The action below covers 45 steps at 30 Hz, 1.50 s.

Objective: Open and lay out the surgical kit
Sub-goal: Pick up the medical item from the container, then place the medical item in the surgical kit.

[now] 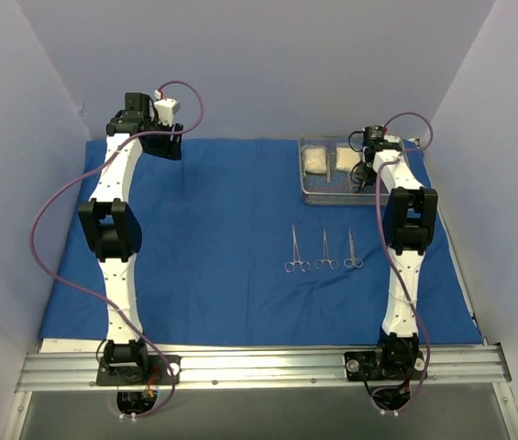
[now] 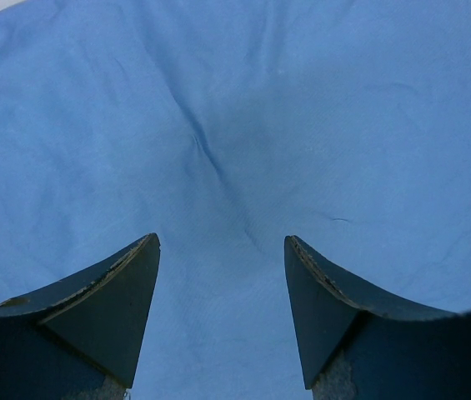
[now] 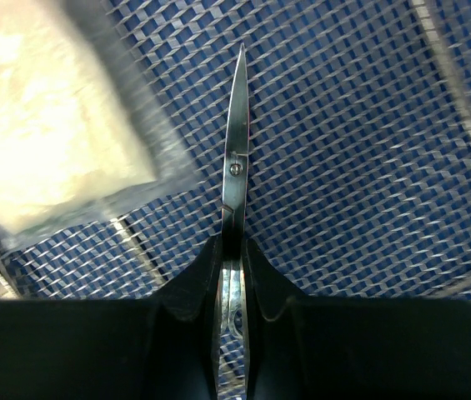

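Note:
The blue cloth wrap (image 1: 222,247) lies spread open over the table. The wire-mesh steel tray (image 1: 314,196) sits at its back right with two white gauze packets (image 1: 315,162) inside. Three silver scissor-handled clamps (image 1: 325,251) lie in a row on the cloth below the tray. My right gripper (image 3: 232,243) is inside the tray (image 3: 368,150), shut on a silver scissor-handled instrument (image 3: 235,142) whose tip points away; a gauze packet (image 3: 43,133) lies to its left. My left gripper (image 2: 221,242) is open and empty above bare cloth (image 2: 243,125) at the back left.
Grey walls close in the back and both sides. A metal rail (image 1: 259,365) runs along the near edge with both arm bases on it. A crease (image 2: 206,154) runs through the cloth under the left gripper.

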Available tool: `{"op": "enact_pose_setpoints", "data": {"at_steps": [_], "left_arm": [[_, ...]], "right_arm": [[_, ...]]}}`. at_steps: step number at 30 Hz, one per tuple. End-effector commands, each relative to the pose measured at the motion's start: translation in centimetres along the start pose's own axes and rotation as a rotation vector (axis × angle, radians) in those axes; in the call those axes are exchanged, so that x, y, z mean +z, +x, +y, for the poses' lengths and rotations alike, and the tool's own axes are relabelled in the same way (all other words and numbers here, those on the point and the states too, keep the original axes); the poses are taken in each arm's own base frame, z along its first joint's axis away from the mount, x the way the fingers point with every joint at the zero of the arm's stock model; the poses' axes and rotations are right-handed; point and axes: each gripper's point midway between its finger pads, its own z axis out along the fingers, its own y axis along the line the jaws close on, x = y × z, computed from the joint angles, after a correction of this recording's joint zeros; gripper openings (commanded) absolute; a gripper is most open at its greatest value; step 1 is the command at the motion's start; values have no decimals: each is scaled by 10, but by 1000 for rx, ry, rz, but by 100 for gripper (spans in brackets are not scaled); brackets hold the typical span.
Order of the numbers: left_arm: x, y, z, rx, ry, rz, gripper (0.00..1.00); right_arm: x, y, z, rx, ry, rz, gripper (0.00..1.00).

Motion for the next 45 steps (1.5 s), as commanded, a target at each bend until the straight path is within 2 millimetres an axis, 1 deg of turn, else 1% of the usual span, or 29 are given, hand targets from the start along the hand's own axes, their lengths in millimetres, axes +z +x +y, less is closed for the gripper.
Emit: {"op": "enact_pose_setpoints", "data": {"at_steps": [1,2,6,8,13,16,18,19,20,24,25,26,27,28,29,30,31,32,33,34,35,37,38,40,41,42,43,44,45], "left_arm": [[-25,-22,0,22,-16,-63,71],[-25,-21,0,19,-15,-63,70],[-24,-22,-1,20,-11,-64,71],[-25,-22,-1,22,-13,-65,70],[-27,-24,0,25,-17,-69,70],[-28,-24,1,24,-19,-70,70],[-28,-24,0,25,-17,-69,70],[-28,-24,-1,25,-18,-70,71],[-29,-25,0,26,-18,-73,70],[-29,-26,-2,27,-18,-74,70],[-30,-26,-4,28,-14,-75,70],[-30,-27,-4,29,-14,-78,70],[-30,-27,-4,29,-13,-77,70],[-31,-27,-4,29,-11,-77,70],[-31,-28,-5,28,-10,-80,71],[-32,-29,-6,29,-9,-82,70],[-32,-29,-6,29,-9,-82,70],[-32,-29,-6,28,-7,-84,70],[-33,-30,-6,29,-8,-88,70],[-33,-31,-7,29,-8,-89,70],[-33,-31,-6,28,-10,-90,70],[-32,-30,-6,21,-19,-88,70],[-31,-30,-6,20,-21,-86,70],[-31,-27,-5,8,-23,-78,70],[-28,-21,-7,2,-19,-64,70],[-29,-21,-7,0,-22,-67,70],[-29,-19,-6,-2,-25,-61,70],[-25,-11,-6,-8,-23,-41,70],[-25,-9,-5,-10,-27,-40,69]], "right_arm": [[-31,-37,-17,60,-24,-81,0],[-31,-41,-17,65,-30,-95,0],[-22,-39,-27,62,-19,-80,0],[-21,-42,-30,64,-20,-86,0],[-31,-61,-26,59,-57,-142,0],[-46,-79,-19,55,-90,-184,0],[-62,-95,-13,53,-122,-228,0],[-66,-101,-11,50,-137,-244,0],[-77,-108,-8,43,-153,-266,0],[-100,-117,1,-2,-200,-305,0],[-103,-114,3,-21,-201,-301,0],[-113,-116,5,-33,-214,-312,0],[-118,-114,7,-55,-219,-314,0],[-121,-105,10,-102,-220,-300,0],[-132,-104,11,-128,-228,-305,0],[-137,-99,13,-158,-229,-298,0],[-137,-80,14,-224,-221,-256,0],[-149,-76,12,-251,-221,-255,0],[-151,-68,6,-273,-209,-237,0],[-156,-53,7,-313,-208,-210,0],[-163,-29,4,-344,-208,-175,0],[-167,-1,-6,-360,-198,-121,0],[-168,24,-19,-369,-179,-73,0],[-170,49,-36,-369,-144,-15,0],[-177,57,-42,-362,-133,-6,0],[-174,76,-52,-373,-108,41,0],[-175,86,-60,-378,-90,68,0],[-178,91,-66,-380,-77,77,0],[-175,102,-76,-385,-52,111,0]]}}
